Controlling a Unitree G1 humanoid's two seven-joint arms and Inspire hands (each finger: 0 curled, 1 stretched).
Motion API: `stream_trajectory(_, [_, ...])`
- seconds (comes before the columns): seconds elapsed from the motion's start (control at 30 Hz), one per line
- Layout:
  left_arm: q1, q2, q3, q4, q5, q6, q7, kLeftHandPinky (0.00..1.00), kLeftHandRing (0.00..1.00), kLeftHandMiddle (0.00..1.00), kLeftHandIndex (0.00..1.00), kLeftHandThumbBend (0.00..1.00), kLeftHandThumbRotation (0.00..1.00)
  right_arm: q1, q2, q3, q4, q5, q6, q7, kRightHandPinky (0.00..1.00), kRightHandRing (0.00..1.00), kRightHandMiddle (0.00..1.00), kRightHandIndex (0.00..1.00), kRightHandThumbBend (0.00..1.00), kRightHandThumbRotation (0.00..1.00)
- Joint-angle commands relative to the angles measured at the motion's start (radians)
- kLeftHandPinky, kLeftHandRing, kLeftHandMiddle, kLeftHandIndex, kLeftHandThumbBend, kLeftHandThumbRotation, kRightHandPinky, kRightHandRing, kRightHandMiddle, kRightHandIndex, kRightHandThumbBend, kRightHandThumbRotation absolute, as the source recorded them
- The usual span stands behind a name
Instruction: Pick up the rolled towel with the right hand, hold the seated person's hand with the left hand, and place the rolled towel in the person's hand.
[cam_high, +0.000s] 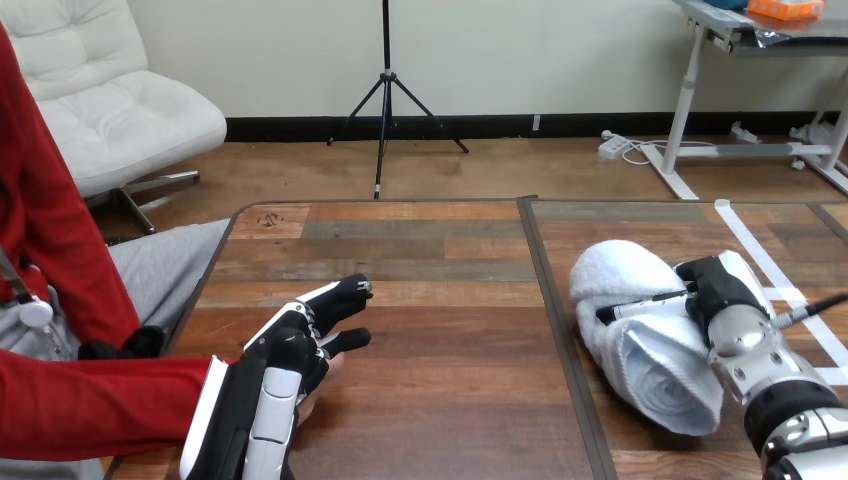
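The white rolled towel (640, 345) lies on the right half of the wooden table (450, 400), its spiral end facing me. My right hand (712, 290) comes in from the right with its fingers (640, 306) wrapped over the roll's top, shut on it. At the lower left, my left hand (290, 365) lies back-up over the person's hand (322, 388), of which only a sliver shows beneath it. The person's red-sleeved forearm (100, 400) reaches in from the left edge along the table's front.
A dark seam (560, 340) splits the table into left and right panels. White tape strips (770, 270) run along the far right of the tabletop. The person sits close against the table's left side.
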Motion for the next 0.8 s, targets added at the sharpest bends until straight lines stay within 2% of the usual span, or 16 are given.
stream_trajectory(0.0, [-0.050, -0.040, 0.005, -0.031, 0.000, -0.023, -0.003, 0.77, 0.86, 0.84, 0.71, 0.68, 1.00, -0.017, 0.030, -0.032, -0.033, 0.027, -0.066, -0.040, 0.29, 0.35, 0.41, 0.44, 0.81, 0.00])
stream_trajectory(0.33, [-0.047, -0.041, 0.006, -0.033, -0.005, -0.018, -0.001, 0.77, 0.86, 0.84, 0.71, 0.69, 1.00, 0.008, 0.040, -0.082, -0.075, 0.080, -0.223, -0.068, 0.31, 0.36, 0.41, 0.46, 0.77, 0.00])
stream_trajectory(0.53, [-0.051, -0.038, 0.010, -0.027, -0.004, -0.021, -0.002, 0.77, 0.86, 0.83, 0.70, 0.68, 1.00, 0.030, 0.049, -0.106, -0.095, 0.104, -0.340, -0.081, 0.28, 0.33, 0.40, 0.47, 0.76, 0.00])
stream_trajectory(0.77, [-0.052, -0.033, 0.016, -0.030, -0.003, -0.011, -0.001, 0.77, 0.86, 0.83, 0.71, 0.69, 1.00, 0.059, 0.066, -0.142, -0.124, 0.147, -0.485, -0.068, 0.27, 0.32, 0.39, 0.46, 0.75, 0.00])
